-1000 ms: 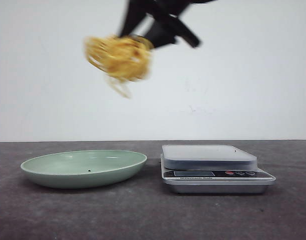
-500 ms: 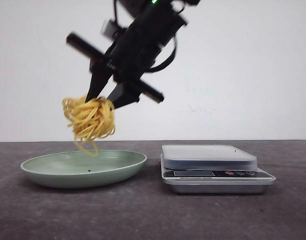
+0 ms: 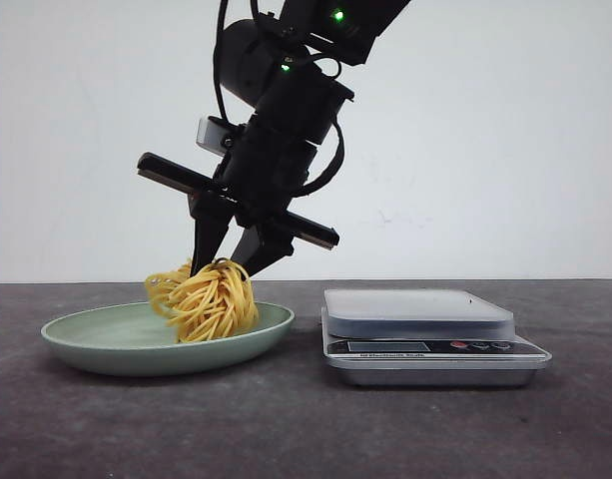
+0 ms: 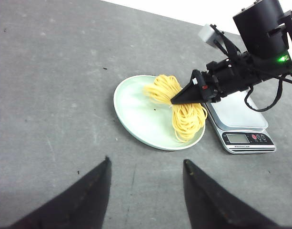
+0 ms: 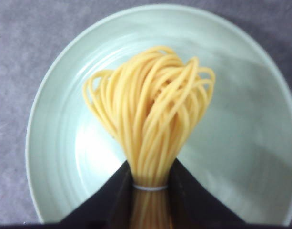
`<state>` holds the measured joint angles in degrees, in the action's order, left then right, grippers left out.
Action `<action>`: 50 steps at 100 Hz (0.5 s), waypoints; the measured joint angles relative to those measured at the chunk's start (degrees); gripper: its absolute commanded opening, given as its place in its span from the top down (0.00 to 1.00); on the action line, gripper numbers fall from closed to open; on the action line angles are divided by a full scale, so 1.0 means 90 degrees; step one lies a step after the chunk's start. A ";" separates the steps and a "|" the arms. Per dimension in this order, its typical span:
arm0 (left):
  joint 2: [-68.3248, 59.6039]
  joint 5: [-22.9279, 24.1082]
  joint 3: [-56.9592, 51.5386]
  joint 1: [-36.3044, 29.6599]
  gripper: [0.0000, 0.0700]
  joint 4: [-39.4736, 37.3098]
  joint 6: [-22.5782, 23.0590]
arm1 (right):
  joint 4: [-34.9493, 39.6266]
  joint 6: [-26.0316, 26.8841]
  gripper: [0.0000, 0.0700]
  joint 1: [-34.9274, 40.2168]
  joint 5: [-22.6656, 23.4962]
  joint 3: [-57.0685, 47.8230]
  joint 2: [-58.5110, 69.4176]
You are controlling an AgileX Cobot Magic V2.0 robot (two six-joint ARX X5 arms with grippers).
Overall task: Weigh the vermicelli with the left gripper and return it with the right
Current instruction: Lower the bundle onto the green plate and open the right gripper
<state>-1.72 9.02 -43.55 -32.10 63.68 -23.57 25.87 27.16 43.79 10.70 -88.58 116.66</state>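
The left gripper (image 4: 145, 191) hangs nearest, its fingers spread wide around nothing. Farther off, the right gripper (image 3: 229, 257) pinches the vermicelli (image 3: 206, 299) tightly between its fingers, with the strands' lower loops resting in the green plate (image 3: 106, 351) beside the scale (image 3: 425, 334).

One nest of vermicelli (image 3: 208, 299), one pale green plate (image 3: 106, 349), one digital kitchen scale (image 3: 425, 334), and two black robot grippers: the right gripper (image 3: 229, 257) and the left gripper (image 4: 145, 191).
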 measured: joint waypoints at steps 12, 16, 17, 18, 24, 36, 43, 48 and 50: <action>0.0000 0.0000 0.0000 0.0000 0.62 0.0000 -0.0002 | -0.0005 -0.0109 0.69 0.0007 0.0007 0.0000 0.0000; 0.0000 0.0000 0.0000 0.0000 0.62 0.0000 -0.0002 | -0.0019 -0.0141 0.57 0.0010 0.0019 0.0000 0.0000; 0.0000 0.0000 0.0000 0.0000 0.62 0.0000 0.0000 | -0.0027 -0.0146 0.56 0.0010 0.0022 0.0000 0.0000; 0.0000 0.0000 0.0000 0.0000 0.62 0.0000 -0.0002 | -0.0036 -0.0148 0.55 0.0010 0.0024 0.0000 0.0000; 0.0000 0.0000 0.0000 0.0000 0.62 0.0000 -0.0002 | -0.0126 -0.0160 0.53 0.0010 0.0051 0.0000 0.0000; 0.0000 0.0000 0.0000 0.0000 0.62 0.0002 0.0000 | -0.0408 -0.0165 0.53 0.0007 0.0148 -0.0002 -0.0002; 0.0000 0.0000 0.0000 0.0000 0.62 0.0002 0.0000 | -0.0379 -0.0177 0.53 0.0007 0.0151 -0.0063 -0.0007; 0.0000 0.0000 0.0000 0.0000 0.62 0.0002 0.0000 | -0.0267 -0.0216 0.53 -0.0017 0.0151 -0.0114 -0.0058; 0.0000 0.0000 0.0000 0.0000 0.62 0.0002 0.0000 | -0.0214 -0.0233 0.53 -0.0036 0.0151 -0.0121 -0.0104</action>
<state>-1.72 9.02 -43.55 -32.10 63.70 -23.57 23.94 25.06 43.46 12.05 -89.67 115.72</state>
